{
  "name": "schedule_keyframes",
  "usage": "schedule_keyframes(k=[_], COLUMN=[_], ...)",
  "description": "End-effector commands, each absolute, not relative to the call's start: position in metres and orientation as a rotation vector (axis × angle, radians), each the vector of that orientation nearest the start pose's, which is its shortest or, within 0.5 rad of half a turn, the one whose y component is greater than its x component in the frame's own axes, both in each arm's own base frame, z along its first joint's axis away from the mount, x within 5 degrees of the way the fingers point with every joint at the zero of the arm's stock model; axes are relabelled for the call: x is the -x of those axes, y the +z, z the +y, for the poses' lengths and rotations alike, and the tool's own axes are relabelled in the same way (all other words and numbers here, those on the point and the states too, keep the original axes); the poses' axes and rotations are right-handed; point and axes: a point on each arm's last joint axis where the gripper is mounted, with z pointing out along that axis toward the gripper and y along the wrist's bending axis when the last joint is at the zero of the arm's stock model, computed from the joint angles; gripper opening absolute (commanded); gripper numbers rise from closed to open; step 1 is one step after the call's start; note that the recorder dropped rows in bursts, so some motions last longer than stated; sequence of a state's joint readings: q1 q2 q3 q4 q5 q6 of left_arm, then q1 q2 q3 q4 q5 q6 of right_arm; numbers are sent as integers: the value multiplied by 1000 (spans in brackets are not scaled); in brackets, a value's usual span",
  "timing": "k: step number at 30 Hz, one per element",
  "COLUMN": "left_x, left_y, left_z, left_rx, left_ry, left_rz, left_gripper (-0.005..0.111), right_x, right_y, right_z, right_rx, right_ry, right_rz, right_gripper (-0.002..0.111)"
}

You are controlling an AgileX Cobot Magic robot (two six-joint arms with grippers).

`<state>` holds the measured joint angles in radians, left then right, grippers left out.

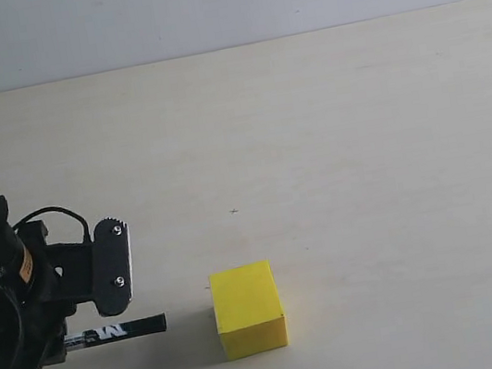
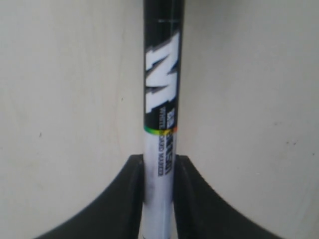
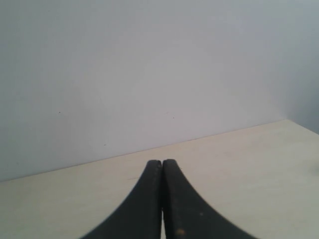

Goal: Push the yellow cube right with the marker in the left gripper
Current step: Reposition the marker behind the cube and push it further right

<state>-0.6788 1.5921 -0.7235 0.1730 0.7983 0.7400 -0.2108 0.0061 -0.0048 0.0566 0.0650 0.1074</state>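
On the near left of the counter (image 1: 366,175), the marker (image 1: 120,332) points at the yellow cube (image 1: 247,311).
The left gripper (image 2: 159,172) has its jaws pinched tight on the marker's white end. The marker is held level, its long line running left to right, with the black tip aimed at the cube's left face. The cube sits just right of the tip, with a small gap between. A straight slide right should meet it. The right gripper (image 3: 162,172) has its jaws pressed together on nothing; only 1 arm, the left, is near.
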Motion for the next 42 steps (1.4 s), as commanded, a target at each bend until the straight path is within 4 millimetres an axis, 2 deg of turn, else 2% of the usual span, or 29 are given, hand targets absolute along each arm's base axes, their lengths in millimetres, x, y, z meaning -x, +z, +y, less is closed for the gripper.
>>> schedule_keyframes(k=[1, 9, 16, 21, 25, 29, 35, 42], left_x=[-202, -209, -206, -194, -196, -199, -204, -201], left_y=[148, 133, 132, 137, 149, 150, 150, 149], left_z=[-149, -160, -166, -194, -213, -208, -191, -192], left_rx=[-2169, -2238, -2296, -2350, -2291, -2299, -2278, -2228], left_ry=[175, 170, 156, 149, 92, 104, 115, 75], left_rz=[2290, 2287, 2218, 2073, 2046, 2084, 2237, 2291], left_gripper=[0, 0, 0, 0, 0, 0, 0, 0], right_x=[-55, -55, -55, -55, -55, -55, -55, -55], right_y=[208, 208, 208, 208, 208, 208, 208, 208], right_z=[-11, -11, -11, -11, -11, -11, -11, -11], right_rx=[-276, -276, -276, -275, -275, -275, -275, -275], right_ry=[-40, -40, -40, -42, -42, -42, -42, -42], right_rz=[1518, 1518, 1518, 1518, 1518, 1518, 1518, 1518], right_gripper=[0, 0, 0, 0, 0, 0, 0, 0])
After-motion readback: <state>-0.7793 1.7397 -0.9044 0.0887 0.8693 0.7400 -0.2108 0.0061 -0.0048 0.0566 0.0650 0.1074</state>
